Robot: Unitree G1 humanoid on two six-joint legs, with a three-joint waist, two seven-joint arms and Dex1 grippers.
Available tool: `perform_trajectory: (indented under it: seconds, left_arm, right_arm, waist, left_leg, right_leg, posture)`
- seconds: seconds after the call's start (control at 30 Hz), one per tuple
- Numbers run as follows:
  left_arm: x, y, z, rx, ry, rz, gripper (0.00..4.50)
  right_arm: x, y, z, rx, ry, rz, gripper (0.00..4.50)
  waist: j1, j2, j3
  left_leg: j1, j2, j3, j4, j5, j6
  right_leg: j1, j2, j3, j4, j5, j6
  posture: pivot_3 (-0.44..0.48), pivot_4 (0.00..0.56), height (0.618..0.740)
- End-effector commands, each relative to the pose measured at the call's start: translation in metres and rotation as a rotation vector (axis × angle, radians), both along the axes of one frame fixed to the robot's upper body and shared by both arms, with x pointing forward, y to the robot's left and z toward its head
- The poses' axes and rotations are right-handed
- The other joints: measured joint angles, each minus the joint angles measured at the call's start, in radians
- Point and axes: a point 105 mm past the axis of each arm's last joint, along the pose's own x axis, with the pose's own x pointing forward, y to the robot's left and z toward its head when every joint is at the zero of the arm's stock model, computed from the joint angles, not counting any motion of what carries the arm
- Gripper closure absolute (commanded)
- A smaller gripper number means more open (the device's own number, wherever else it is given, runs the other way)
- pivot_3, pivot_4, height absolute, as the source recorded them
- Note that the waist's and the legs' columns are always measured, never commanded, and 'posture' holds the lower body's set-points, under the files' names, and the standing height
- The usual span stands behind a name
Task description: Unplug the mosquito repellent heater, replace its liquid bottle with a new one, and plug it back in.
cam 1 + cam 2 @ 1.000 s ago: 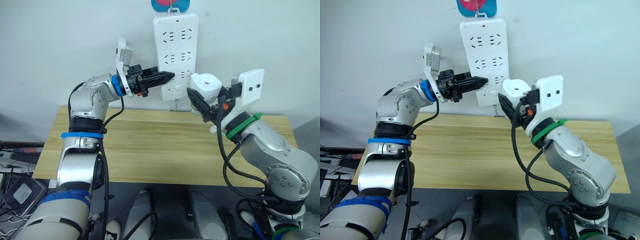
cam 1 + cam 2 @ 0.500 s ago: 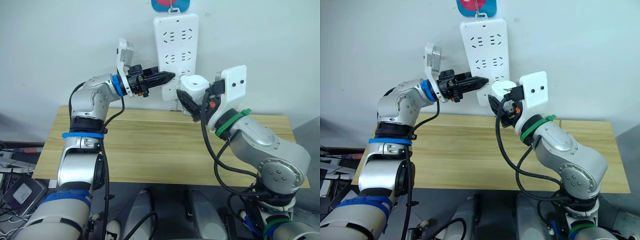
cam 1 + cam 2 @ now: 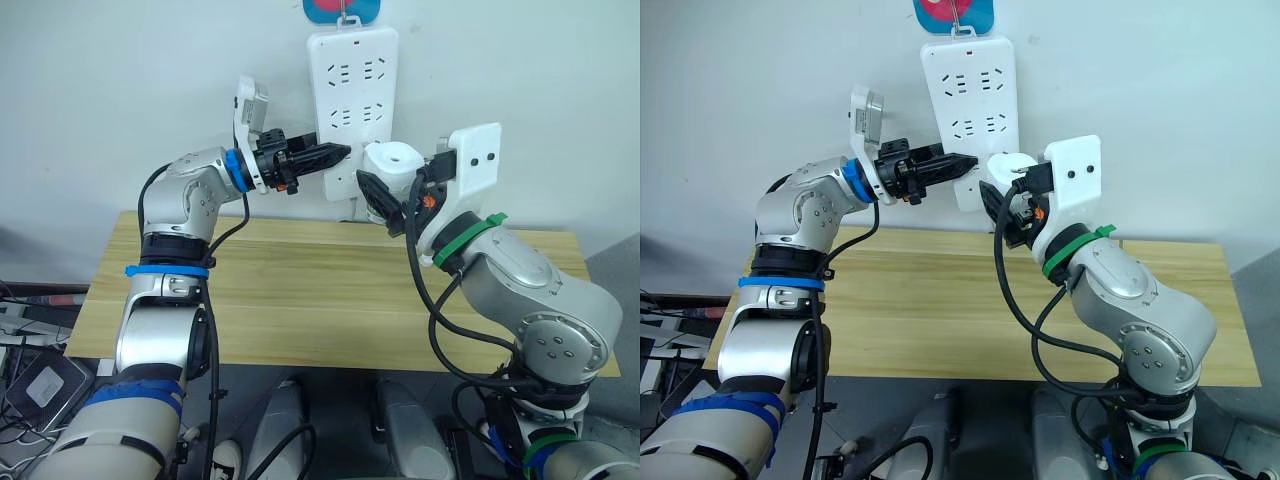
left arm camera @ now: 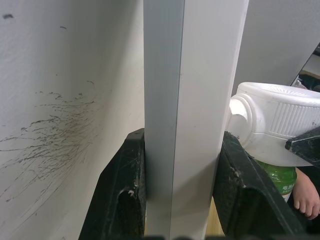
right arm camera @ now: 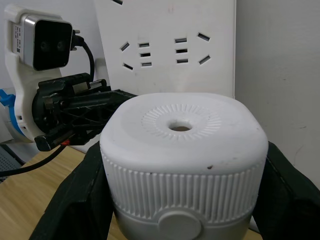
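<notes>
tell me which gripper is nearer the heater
Right. The right gripper is shut on the heater; the left gripper clamps the power strip edge just beside it.

**Crowded at the strip's lower end, open over the table**

The long white plastic power strip [image 3: 352, 110] hangs flat on the pale wall, and its lower end is hemmed from both sides. The left gripper [image 3: 336, 153] clamps that lower edge, one black finger [image 4: 122, 190] on each side of it. Just beside, the right gripper [image 3: 384, 205] holds the small white rounded mosquito repellent heater [image 3: 391, 166] close to the strip's lower right part, leaving only a narrow gap. The upper socket rows stand unobstructed. Below both arms, the light wooden table top [image 3: 300, 300] lies bare, giving wide passage beneath them.
</notes>
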Motion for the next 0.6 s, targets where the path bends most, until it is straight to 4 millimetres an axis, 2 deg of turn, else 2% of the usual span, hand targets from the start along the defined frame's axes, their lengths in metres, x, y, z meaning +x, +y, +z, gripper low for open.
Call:
perform_trajectory:
  seconds: [0.03,0.37,0.6]
  left_arm:
    - [-0.0024,-0.0042,0.0060,0.004,-0.032,-0.014,3.14]
    - [-0.0034,-0.0080,0.0080,0.001,-0.056,-0.017,3.14]
    - [-0.0055,-0.0098,0.0092,-0.001,-0.076,-0.021,3.14]
  right_arm:
    - [-0.0024,-0.0033,0.0099,0.010,-0.044,-0.012,1.39]
    - [-0.0008,-0.0007,0.0016,-0.009,-0.008,-0.005,1.39]
    - [0.0011,0.0017,0.0051,0.000,-0.020,-0.012,1.39]
  waist:
    - [0.000,0.000,0.000]
    - [0.001,0.000,0.000]
    - [0.001,0.000,0.000]
  left_leg:
    - [0.000,0.000,0.000,0.000,0.000,0.000]
    - [0.000,0.000,0.000,0.000,0.000,0.000]
    - [0.000,0.000,0.000,0.000,0.000,0.000]
  right_leg:
    - [0.000,0.000,0.000,0.000,0.000,0.000]
    - [0.000,0.000,0.000,0.000,0.000,0.000]
    - [0.000,0.000,0.000,0.000,0.000,0.000]
  posture:
    - [-0.006,0.313,0.740]
    - [-0.005,0.313,0.740]
    - [-0.004,0.311,0.740]
